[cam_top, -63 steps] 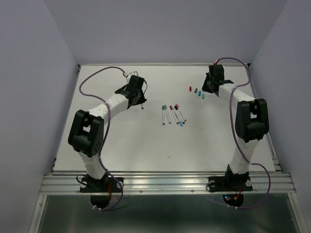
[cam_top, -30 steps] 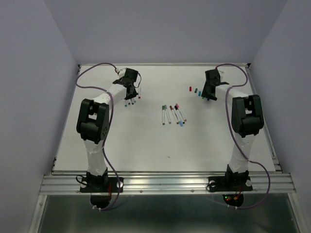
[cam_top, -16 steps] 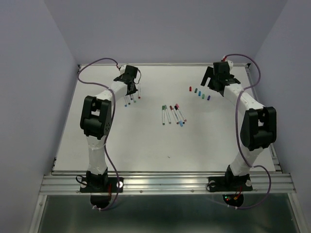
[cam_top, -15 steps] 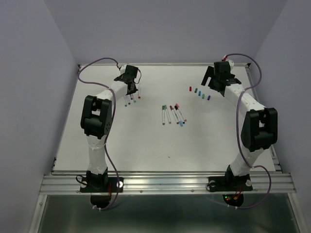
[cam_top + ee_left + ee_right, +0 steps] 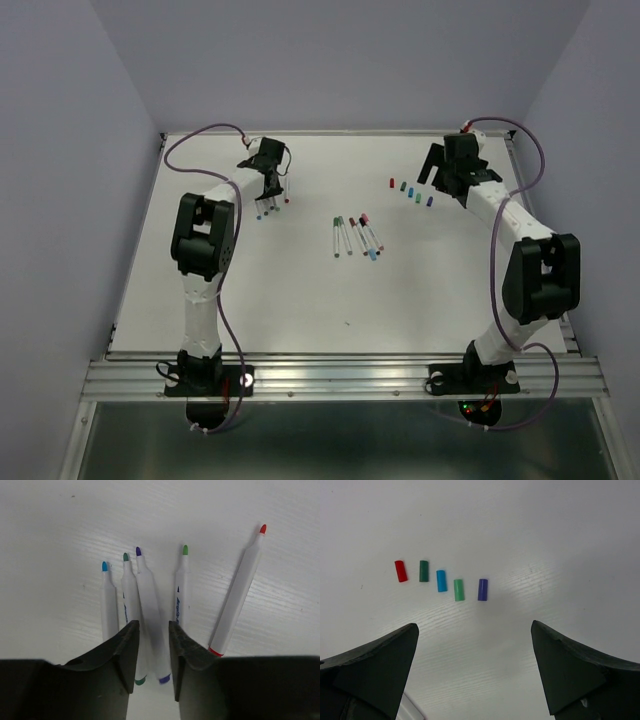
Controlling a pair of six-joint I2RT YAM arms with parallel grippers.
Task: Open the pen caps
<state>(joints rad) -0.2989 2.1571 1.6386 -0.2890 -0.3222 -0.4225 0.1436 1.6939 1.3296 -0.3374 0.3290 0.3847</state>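
We see the right gripper (image 5: 474, 627) spread wide, the five pen caps (image 5: 441, 580) rowed on the table (image 5: 555, 535) ahead of it, untouched, while the left gripper (image 5: 152, 626) stands narrowly parted astride the purple-tipped pen (image 5: 146, 592) lying among uncapped pens (image 5: 182, 587)

My left arm (image 5: 203, 238) reaches far out toward half past twelve. My left gripper (image 5: 154, 626) faces down, jaws parted only a narrow slit. My right arm (image 5: 538, 275) reaches toward half past eleven, my right gripper (image 5: 475, 630) spread wide.
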